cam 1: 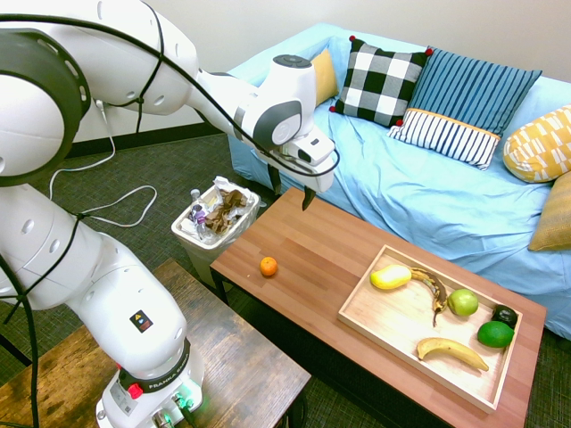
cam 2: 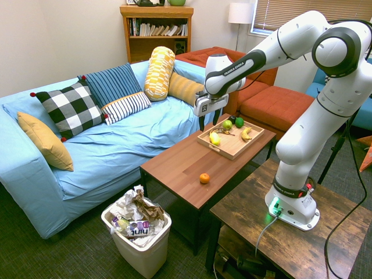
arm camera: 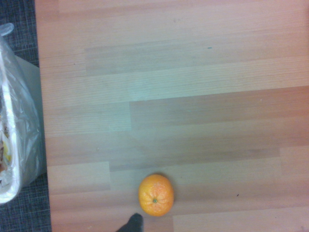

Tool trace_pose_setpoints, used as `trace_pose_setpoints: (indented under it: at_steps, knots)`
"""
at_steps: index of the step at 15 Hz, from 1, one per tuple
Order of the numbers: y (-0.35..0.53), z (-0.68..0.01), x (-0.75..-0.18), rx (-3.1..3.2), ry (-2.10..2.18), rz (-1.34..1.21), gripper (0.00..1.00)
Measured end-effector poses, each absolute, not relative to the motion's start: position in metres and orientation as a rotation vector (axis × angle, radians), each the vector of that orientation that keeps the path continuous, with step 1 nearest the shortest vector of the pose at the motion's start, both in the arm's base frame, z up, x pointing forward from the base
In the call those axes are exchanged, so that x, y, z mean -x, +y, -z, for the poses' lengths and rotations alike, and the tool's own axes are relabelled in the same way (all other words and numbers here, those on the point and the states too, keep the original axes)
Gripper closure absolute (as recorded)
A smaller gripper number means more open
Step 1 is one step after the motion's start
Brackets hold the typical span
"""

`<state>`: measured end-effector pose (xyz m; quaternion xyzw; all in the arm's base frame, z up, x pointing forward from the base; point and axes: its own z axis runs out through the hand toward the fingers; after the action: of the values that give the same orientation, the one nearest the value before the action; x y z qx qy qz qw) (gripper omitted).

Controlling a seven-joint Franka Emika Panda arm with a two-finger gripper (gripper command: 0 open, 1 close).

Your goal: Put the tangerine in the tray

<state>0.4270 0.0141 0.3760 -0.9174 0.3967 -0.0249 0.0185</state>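
Brown table [cam 1: 312,259] beneath; in the first exterior view, the tangerine [cam 1: 268,267] sits below, slightly left of my spread, empty claw [cam 1: 291,189].

smooth wood table [cam 1: 299,254], dimpled tangerine skin [arm camera: 156,195]

White plastic waste bin lined with a clear bag [arm camera: 19,140]: cut off by the wrist picture's edge, on the side of the wooden coffee table [arm camera: 207,116] bordering dark carpet.
Wooden coffee table: cropped in the wrist view.
Dark object in the light wooden tray on the coffee table [cam 1: 505,315]: too small to identify.
Yellow patterned bolster beyond the coffee table [cam 1: 542,147]: cut off in the first exterior view.
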Motion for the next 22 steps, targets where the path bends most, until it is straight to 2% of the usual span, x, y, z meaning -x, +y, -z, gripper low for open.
trace_pose_setpoints:
  at_steps: [5, 16, 22]
  knots:
    - [0.021, -0.354, -0.432, 2.869, 1.216, 0.034, 0.00]
    - [0.072, -0.218, -0.437, 2.922, 1.236, -0.240, 0.00]
    - [0.066, -0.152, -0.450, 2.943, 1.287, -0.394, 0.00]
